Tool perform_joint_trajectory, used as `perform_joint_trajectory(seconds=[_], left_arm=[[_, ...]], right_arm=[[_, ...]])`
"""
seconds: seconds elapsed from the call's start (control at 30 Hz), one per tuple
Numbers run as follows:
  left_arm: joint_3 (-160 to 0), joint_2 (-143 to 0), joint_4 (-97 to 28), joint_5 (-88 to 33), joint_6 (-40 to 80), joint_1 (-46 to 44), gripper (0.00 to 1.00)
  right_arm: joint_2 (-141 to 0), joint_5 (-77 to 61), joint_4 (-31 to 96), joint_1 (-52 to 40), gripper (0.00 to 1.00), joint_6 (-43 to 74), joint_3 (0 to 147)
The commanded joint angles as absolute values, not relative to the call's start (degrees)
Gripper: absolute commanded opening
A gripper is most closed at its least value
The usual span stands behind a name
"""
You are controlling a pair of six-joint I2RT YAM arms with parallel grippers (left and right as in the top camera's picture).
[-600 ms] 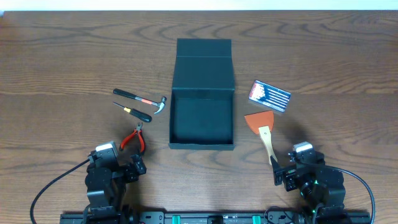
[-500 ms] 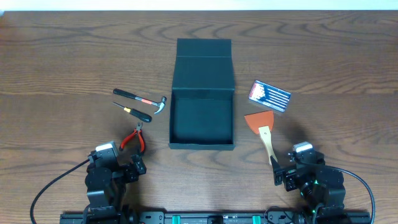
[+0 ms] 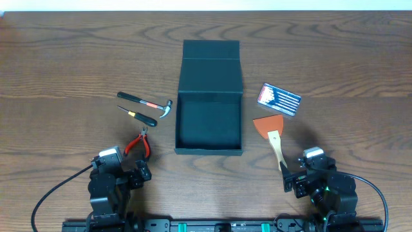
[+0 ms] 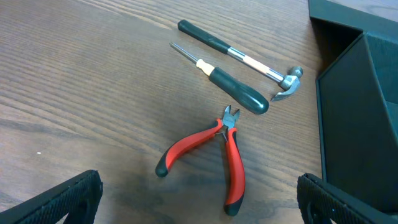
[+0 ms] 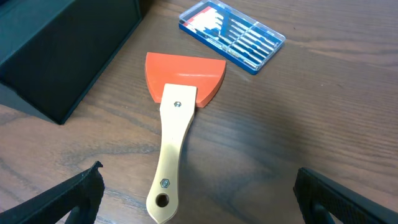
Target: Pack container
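Pliers [image 4: 231,155] lie centre-frame before the left gripper [image 4: 202,202], wide and empty; best to lower straight, straddle both red handles, then close. Right gripper [image 5: 205,199] gapes empty too.

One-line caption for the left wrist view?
Red-handled pliers, dark-handled screwdriver and small claw hammer lie on wooden table beside dark cardboard box.

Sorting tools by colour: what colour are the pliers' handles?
The pliers have red handles with black ends; left wrist view shows them best.
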State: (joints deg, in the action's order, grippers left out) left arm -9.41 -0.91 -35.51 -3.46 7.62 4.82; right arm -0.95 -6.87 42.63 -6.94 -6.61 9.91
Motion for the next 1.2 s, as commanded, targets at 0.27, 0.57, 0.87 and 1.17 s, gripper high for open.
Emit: perform_joint_trajectory(seconds=[0.27, 0.57, 0.87, 1.17], left_arm=[[-8.9, -0.6, -35.3, -3.4, 7.1, 4.8, 0.99], [-8.9, -0.6, -35.3, -3.4, 7.1, 4.8, 0.99], [-8.9, -0.6, -35.3, -3.4, 7.1, 4.8, 0.99], [-8.9, -0.6, -35.3, -3.4, 7.1, 4.8, 0.99]], right_arm=[[-0.3, -7.3, 42.7, -6.3, 0.99, -5.8, 9.4], [-0.3, -7.3, 42.6, -6.3, 0.99, -5.8, 9.4], [-0.3, -7.3, 42.6, -6.3, 0.99, -5.8, 9.4], [-9.7, -5.5, 36.4, -6.3, 0.99, -6.5, 17.8]])
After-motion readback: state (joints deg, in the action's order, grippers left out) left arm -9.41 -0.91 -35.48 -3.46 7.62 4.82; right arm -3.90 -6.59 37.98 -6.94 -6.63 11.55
